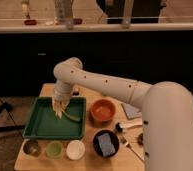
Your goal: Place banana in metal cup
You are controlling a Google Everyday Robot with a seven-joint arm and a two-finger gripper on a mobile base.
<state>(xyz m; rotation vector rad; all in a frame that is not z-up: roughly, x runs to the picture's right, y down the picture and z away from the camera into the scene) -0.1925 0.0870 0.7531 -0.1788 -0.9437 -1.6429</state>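
My gripper (58, 106) hangs over the back middle part of the green tray (40, 131), fingers pointing down. It is shut on the banana (58, 112), a slim pale yellow piece that sticks out below the fingers, well above the tray floor. The metal cup (31, 147) stands at the table's front left, in front of the tray and well forward and left of the gripper. It is dull grey, and nothing shows inside it.
A greenish-yellow curved piece (73, 116) lies in the tray, right of the gripper. A light green cup (54, 149) and a white cup (75, 149) stand right of the metal cup. An orange bowl (102, 110), a black bowl with a blue sponge (106, 143) and utensils (131, 125) sit to the right.
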